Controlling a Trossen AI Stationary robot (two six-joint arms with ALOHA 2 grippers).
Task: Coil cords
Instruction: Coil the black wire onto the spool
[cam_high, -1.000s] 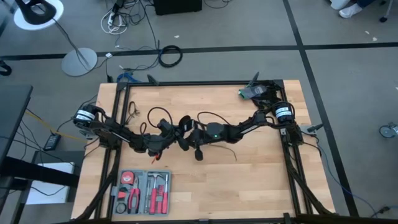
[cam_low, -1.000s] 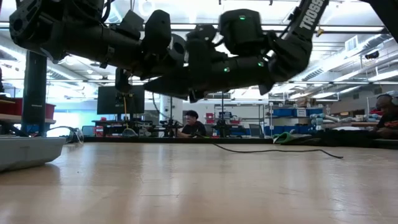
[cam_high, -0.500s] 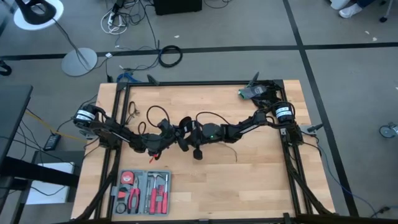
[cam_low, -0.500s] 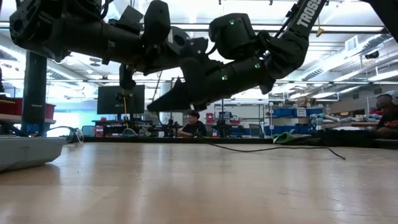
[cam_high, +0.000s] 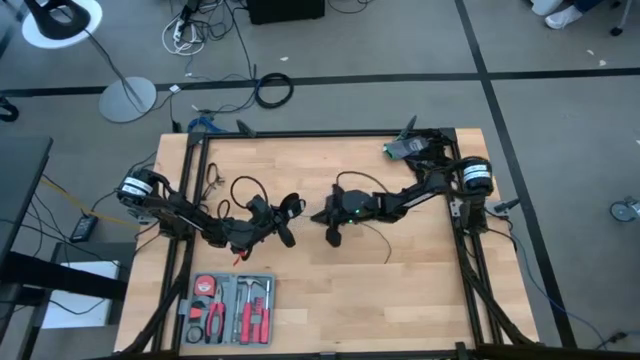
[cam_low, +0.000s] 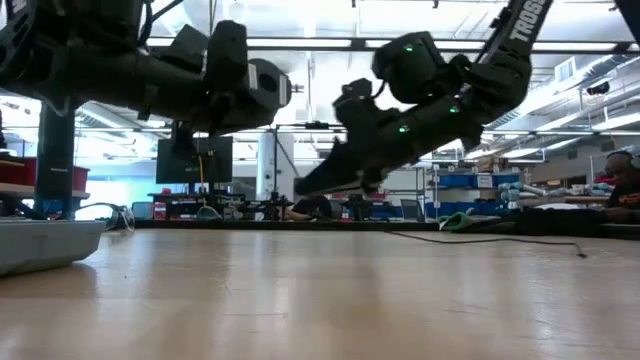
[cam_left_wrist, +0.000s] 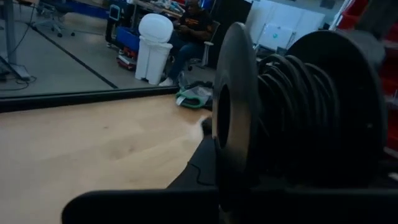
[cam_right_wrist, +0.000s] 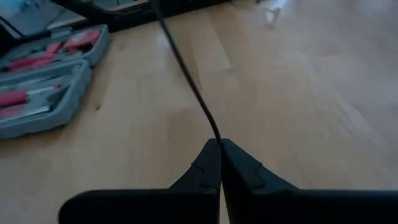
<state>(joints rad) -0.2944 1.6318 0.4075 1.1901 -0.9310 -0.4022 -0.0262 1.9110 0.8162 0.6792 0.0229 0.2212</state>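
Only one readable marking is showing — white "TROSS" lettering, cut off by the frame edge, running along the upper link of the right arm (cam_low: 520, 25) in the low view. Nothing else is reading clearly — no labels, numbers or signs.

Grey tool case (cam_high: 228, 309), floor lamp (cam_high: 127, 98)

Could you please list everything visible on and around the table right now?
Cord: one, black, pinched at the right end effector, running across the table.
Spool: one, black, wound with cord, held at the left end effector.
Tool kit: one open grey case, red-handled tools, front left of the table.
Table: one, light wood, black frame.
Floor lamp: one, white, on the floor beyond the table.
People: two, seated in the background.
Left end effector: shut on the spool.
Right end effector: shut on the cord.
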